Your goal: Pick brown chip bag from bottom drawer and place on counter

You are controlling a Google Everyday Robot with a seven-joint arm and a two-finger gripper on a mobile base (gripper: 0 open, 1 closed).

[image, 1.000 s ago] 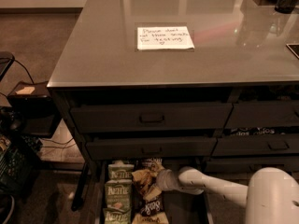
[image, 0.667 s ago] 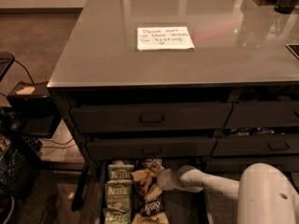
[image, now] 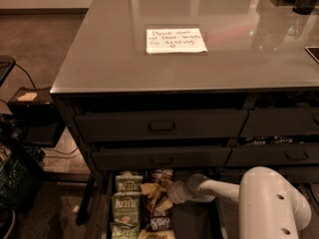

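The bottom drawer (image: 193, 220) is pulled open below the cabinet. The brown chip bag (image: 158, 222) lies in it, with white lettering. My gripper (image: 174, 193) reaches in from the right on a white arm and sits low in the drawer at the bag's middle. I cannot see whether it touches the bag. The glossy grey counter (image: 124, 63) spans the top of the cabinet, with a white handwritten note (image: 176, 40) on it.
Several green-and-white Kettle bags (image: 126, 203) lie in the drawer, left of the brown bag. Two handled drawer fronts (image: 162, 126) are shut above it. My white arm link (image: 271, 203) fills the lower right. A dark box and cables (image: 30, 113) stand to the left.
The big white arm link has shifted left and grown in the picture. The gripper has stayed at the brown bag's middle in the drawer.
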